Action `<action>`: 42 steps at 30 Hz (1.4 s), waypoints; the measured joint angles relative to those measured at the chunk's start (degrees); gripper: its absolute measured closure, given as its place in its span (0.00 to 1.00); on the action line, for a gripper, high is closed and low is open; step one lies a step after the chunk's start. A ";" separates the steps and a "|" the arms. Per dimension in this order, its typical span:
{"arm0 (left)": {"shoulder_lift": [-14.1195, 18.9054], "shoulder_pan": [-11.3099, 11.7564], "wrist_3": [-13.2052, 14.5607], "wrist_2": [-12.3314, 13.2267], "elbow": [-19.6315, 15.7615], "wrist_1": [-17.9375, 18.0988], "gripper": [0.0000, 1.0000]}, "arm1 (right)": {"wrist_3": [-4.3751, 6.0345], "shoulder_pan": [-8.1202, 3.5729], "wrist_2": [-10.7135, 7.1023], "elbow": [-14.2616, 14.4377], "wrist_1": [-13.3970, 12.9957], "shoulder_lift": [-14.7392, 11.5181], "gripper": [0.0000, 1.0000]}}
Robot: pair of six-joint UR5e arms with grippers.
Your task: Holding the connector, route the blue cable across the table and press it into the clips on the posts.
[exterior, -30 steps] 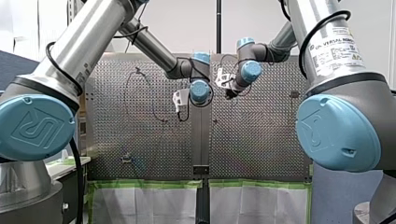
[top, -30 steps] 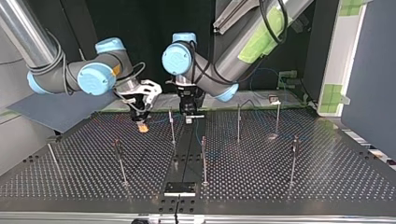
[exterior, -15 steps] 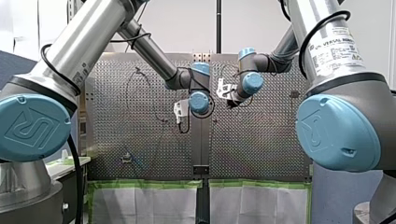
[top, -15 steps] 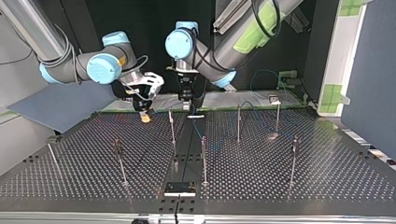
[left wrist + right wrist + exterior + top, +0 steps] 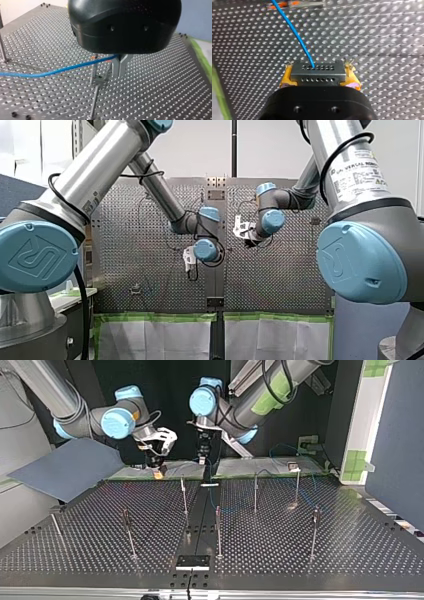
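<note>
Front: my left gripper (image 5: 189,264) and my right gripper (image 5: 245,229) hang over mid-table; jaws too small to read.

Top: both sit near the table's (image 5: 310,560) far edge, jaw gaps hard to make out.

Left wrist: metal fingers (image 5: 116,67) pinched together on the blue cable (image 5: 62,70), just above a post (image 5: 94,100); the cable runs out of frame.

Right wrist: yellow pads (image 5: 287,76) clamp the connector (image 5: 317,70), cable leaving its top row of holes.

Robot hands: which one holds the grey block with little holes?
My right hand, with yellow pads, clamps that connector; my left hand pinches only the blue cable.
</note>
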 joint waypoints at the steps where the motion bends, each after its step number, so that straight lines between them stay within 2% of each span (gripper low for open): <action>1: -0.07 0.02 -0.14 0.22 -0.51 0.50 1.00 | 0.08 -0.02 0.01 0.42 -0.30 0.10 1.00; 5: -0.20 0.25 -0.51 0.98 -1.88 2.10 1.00 | 0.30 -0.30 -0.01 2.09 -1.44 0.37 1.00; 12: -0.20 0.83 -0.85 2.62 0.43 1.53 1.00 | 0.61 -1.34 -0.31 2.76 -3.32 0.50 1.00; 22: -0.29 2.05 -1.56 5.06 3.00 1.02 1.00 | 0.69 -3.01 -1.35 1.59 -3.83 2.67 1.00; 35: -0.43 4.25 -1.59 6.92 4.28 0.12 1.00 | 0.82 -5.18 -2.76 0.47 -3.83 3.12 1.00; 42: -2.78 4.36 -1.24 8.08 7.06 -2.49 1.00 | 0.95 -6.51 -3.22 0.34 -3.86 3.33 1.00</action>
